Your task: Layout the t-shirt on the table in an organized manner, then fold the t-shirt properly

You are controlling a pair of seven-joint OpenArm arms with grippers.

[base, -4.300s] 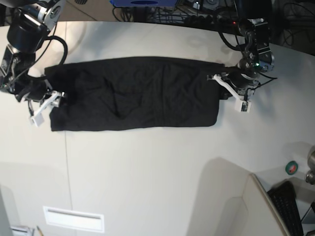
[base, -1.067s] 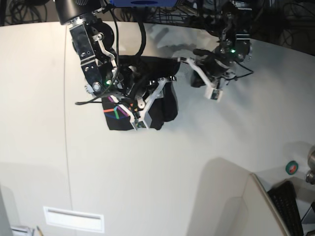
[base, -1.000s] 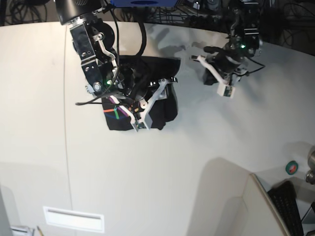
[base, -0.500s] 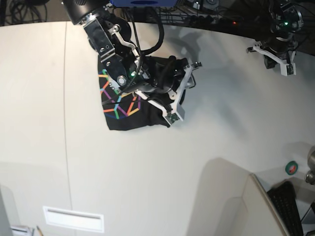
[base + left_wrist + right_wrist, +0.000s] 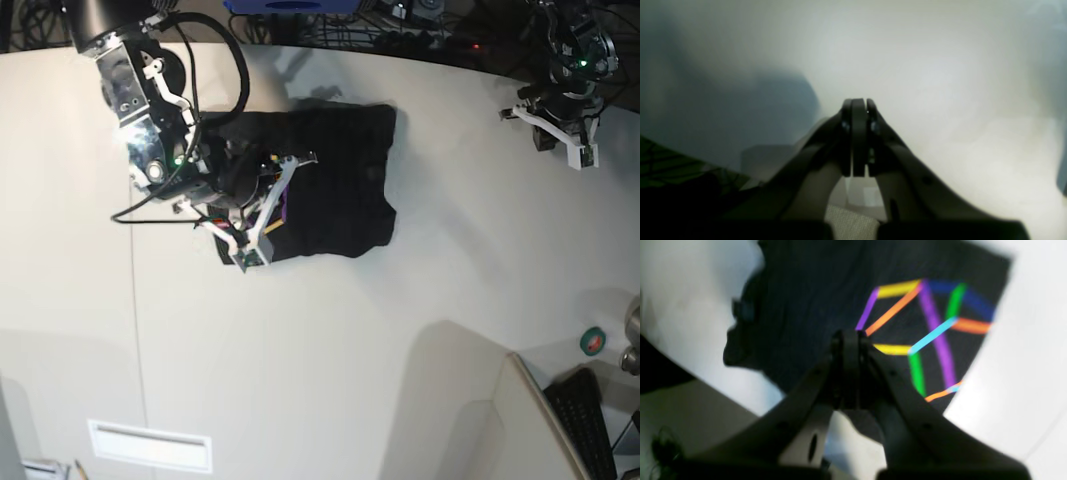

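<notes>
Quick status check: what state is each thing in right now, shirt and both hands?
t-shirt: folded into a compact block, lying on the table, rainbow print showing in the right wrist view.
right hand: shut, nothing gripped, above the shirt's near-left part.
left hand: shut, empty, well clear of the shirt near the table's far edge.
</notes>
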